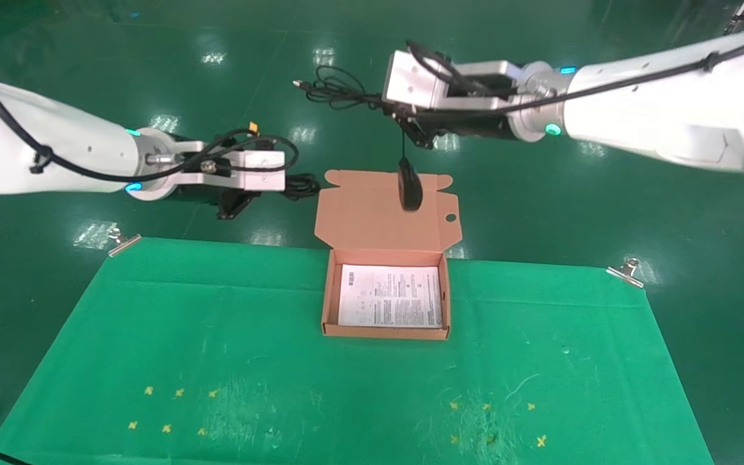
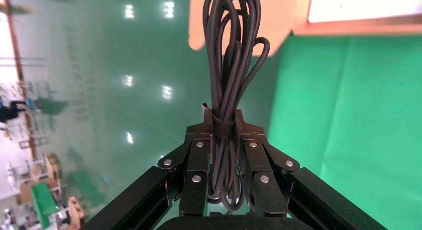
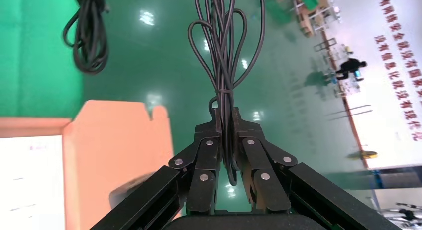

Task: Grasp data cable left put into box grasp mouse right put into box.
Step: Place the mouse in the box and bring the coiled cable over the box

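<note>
Data cable (image 2: pixel 230 70): black bundle of long loops, bound by a black strap near 1 end; held in the air off the desk's far edge, left of the box lid. In the head view its loops (image 1: pixel 299 186) stuck out past the left claw toward the lid.
Left claw (image 2: pixel 223 128): closed tight on the data cable at the strap, both fingers (image 2: pixel 197 158) pressed against the bundle; carried above the floor beyond the desk's far-left edge, pointing toward the box.
Mouse (image 1: pixel 409 184): small black oval, hanging nose-up by its cord in front of the raised lid, above the box's far end, touching nothing.
Mouse cord (image 3: pixel 225 46): thin black loops cinched by a tie; the loose loops and the USB tip (image 1: pixel 330 87) splayed out left of the right claw in the head view.
Right claw (image 3: pixel 226 121): clamped narrow on the cord bundle at the tie, not on the mouse body; held high above and behind the lid.
Box (image 1: pixel 328 303): open, at the middle of the desk's far edge, with a white printed sheet (image 1: pixel 390 296) lying flat inside; nothing else in it.
Lid (image 1: pixel 365 216): folded back, standing past the desk edge, round hole (image 1: pixel 450 217) near its right tab.
Desk (image 1: pixel 217 336): green cloth, metal clip (image 1: pixel 625 271) at the far-right corner, another clip at the far-left.
</note>
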Motion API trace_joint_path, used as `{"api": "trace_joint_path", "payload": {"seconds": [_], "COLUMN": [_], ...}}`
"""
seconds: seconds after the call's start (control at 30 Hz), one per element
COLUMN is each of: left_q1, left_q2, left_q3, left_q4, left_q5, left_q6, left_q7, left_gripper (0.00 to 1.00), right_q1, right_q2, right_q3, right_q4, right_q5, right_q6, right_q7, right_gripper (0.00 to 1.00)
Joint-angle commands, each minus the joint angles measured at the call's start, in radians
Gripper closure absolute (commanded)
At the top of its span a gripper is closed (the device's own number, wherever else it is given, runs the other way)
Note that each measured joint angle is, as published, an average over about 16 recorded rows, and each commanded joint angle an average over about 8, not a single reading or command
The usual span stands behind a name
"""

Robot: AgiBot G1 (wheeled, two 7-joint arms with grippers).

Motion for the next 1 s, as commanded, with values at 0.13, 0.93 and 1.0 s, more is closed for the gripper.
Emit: {"api": "trace_joint_path", "payload": {"seconds": [0.13, 0.93, 1.0], "left_q1": [0.012, 0.023, 0.024], "left_q2": [-0.011, -0.060, -0.061], "left_q3": [0.015, 0.061, 0.061], "left_q4": [-0.015, -0.159, -0.164], "left_q5": [0.035, 0.216, 0.218], "left_q6": [0.036, 0.169, 0.170], "left_q7": [-0.054, -0.284, -0.288], "left_gripper": [1.00, 1.00, 1.00], "right_q1": [-0.044, -0.160, -0.162], "right_q2": [-0.017, -0.056, -0.056], "right_q3": [-0.015, -0.208, -0.227], "right_q4": [-0.016, -0.024, -0.034], "right_q5": [-0.011, 0.077, 0.088], "right_q6": [0.015, 0.102, 0.114], "right_q7": [-0.012, 0.094, 0.121], "right_gripper": [1.00, 1.00, 1.00]}}
